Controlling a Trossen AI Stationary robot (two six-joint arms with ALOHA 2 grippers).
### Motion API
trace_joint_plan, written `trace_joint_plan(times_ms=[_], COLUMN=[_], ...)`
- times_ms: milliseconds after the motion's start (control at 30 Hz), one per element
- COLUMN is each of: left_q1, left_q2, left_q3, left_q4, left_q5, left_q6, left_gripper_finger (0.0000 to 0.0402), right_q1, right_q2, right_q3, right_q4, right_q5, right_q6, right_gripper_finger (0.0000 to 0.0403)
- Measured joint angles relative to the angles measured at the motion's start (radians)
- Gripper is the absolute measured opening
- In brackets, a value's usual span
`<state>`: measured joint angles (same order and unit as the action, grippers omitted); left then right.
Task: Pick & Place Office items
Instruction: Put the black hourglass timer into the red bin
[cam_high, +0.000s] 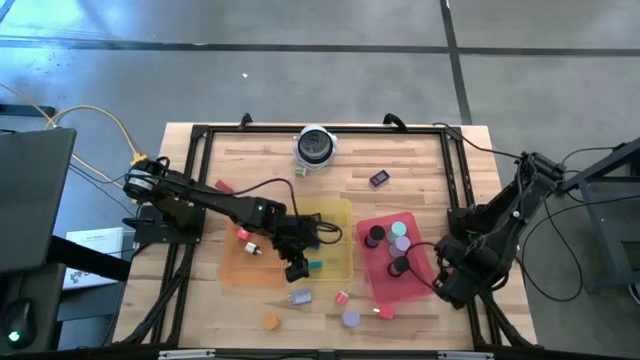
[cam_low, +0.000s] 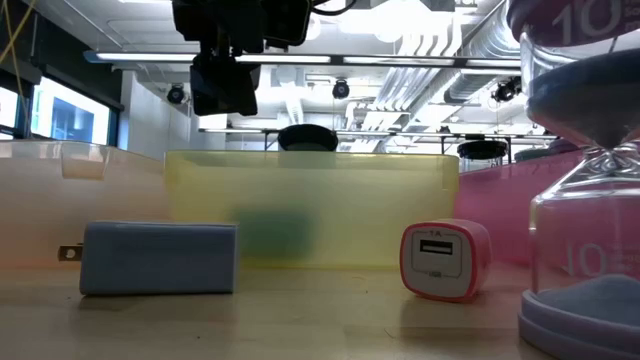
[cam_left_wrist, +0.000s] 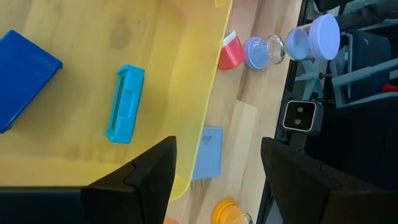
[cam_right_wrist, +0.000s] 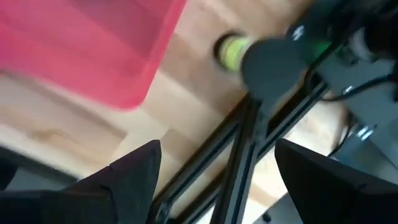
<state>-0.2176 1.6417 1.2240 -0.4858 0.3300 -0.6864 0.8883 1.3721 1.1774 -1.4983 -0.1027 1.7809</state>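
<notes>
Worktop with yellow tray as landmark.

Beside its right edge, red tray with sand timers. Above its front edge, left end effector, spread, empty. Right of the red tray, right end effector, spread, empty. Inside the yellow tray, teal block; just in front, grey-blue block.
</notes>
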Motion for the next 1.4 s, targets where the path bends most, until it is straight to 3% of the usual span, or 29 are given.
trace_joint_plan(times_ms=[267,533,867,1400], left_q1=[-0.004,-0.004,-0.004,-0.004], left_q2=[0.000,0.000,0.000,0.000], left_q3=[0.000,0.000,0.000,0.000], left_q4=[0.000,0.000,0.004,0.019], left_q5=[0.000,-0.001,-0.001,-0.013], left_q6=[-0.013,-0.033,-0.033,-0.032], left_gripper_finger=[0.0227,0.0227,0.0227,0.0227], right_q1=[0.000,-0.001,-0.001,-0.001], right_q2=[-0.011,-0.065,-0.228,-0.232], right_q3=[0.000,-0.007,-0.235,-0.374], right_q4=[-0.046,-0.065,0.100,0.192], right_q5=[0.100,0.118,0.059,0.035], right_q6=[-0.056,-0.082,0.001,-0.028], right_gripper_finger=[0.0304,0.0304,0.0304,0.0304])
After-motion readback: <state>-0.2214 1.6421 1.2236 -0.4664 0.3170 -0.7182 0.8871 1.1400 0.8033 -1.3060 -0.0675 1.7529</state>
